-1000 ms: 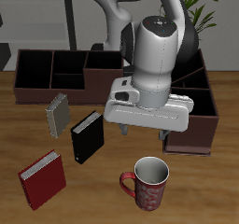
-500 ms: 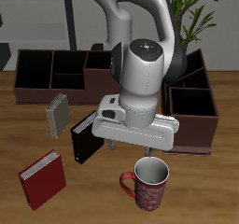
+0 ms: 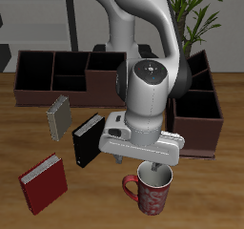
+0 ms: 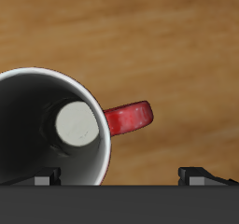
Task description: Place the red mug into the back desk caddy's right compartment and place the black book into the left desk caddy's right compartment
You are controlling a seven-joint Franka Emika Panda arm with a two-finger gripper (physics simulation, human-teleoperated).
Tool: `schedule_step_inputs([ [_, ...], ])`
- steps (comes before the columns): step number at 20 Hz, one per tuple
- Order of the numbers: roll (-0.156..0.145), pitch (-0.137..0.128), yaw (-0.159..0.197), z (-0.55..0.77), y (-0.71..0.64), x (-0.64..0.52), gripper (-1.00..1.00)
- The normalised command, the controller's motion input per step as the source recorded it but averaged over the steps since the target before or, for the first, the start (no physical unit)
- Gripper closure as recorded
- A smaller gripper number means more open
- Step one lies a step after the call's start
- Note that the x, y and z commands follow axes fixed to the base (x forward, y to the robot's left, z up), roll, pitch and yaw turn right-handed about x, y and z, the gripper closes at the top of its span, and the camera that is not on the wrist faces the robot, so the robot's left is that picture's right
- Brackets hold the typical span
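The red mug (image 3: 152, 191) stands upright near the table's front edge, its handle (image 4: 127, 118) sticking out sideways. My gripper (image 3: 137, 164) hangs open just above it. In the wrist view the gripper (image 4: 121, 178) has one fingertip over the mug's white inside (image 4: 56, 125) and the other beyond the handle, so the rim wall and handle lie between them. The black book (image 3: 88, 139) stands upright beside the arm, untouched. The back desk caddy (image 3: 55, 72) stands broadside at the rear. The left desk caddy (image 3: 196, 137) runs away end-on, and my arm partly covers its right compartment (image 3: 197, 107).
A red book (image 3: 44, 183) lies near the front edge and a grey-beige book (image 3: 59, 115) lies farther back, both near the black book. A potted plant (image 3: 195, 9) stands behind the left desk caddy.
The gripper has dropped and moved toward the table's front edge, from above the left desk caddy's near end to just over the mug. The mug and books have not moved.
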Motion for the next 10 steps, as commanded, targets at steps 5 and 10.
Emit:
schedule_step_inputs([
  [5, 0.011, 0.062, -0.047, -0.41, 0.1, 0.09, -1.0],
  [10, 0.032, 0.061, -0.04, -0.31, 0.12, 0.06, 1.0],
])
